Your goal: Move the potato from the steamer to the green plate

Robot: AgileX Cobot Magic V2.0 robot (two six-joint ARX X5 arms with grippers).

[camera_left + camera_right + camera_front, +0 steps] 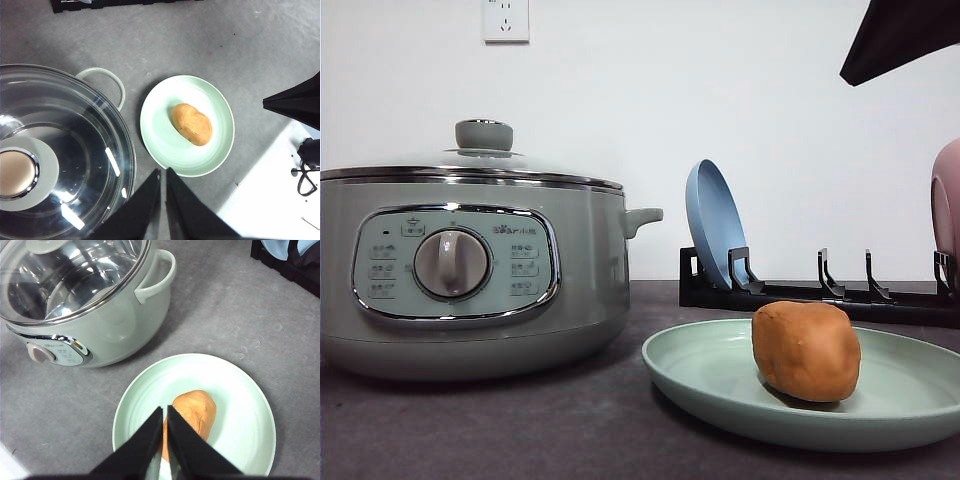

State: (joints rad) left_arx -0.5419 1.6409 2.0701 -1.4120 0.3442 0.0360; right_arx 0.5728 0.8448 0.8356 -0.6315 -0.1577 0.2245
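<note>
The orange-brown potato (806,350) lies on the green plate (700,372) at the front right of the table, right of the steamer (470,290). The steamer's glass lid (75,150) is on. My left gripper (163,172) hangs shut and empty high above the gap between steamer and green plate (160,135), with the potato (192,124) beyond its tips. My right gripper (165,410) is shut and empty above the potato (197,407) on the plate (240,390). The steamer (115,325) stands past the plate in that view.
A black dish rack (800,295) runs along the back wall, holding an upright blue plate (713,225) and a pink plate (948,200). A dark part of the right arm (900,40) hangs at the upper right. The steamer's side handle (102,77) points toward the plate.
</note>
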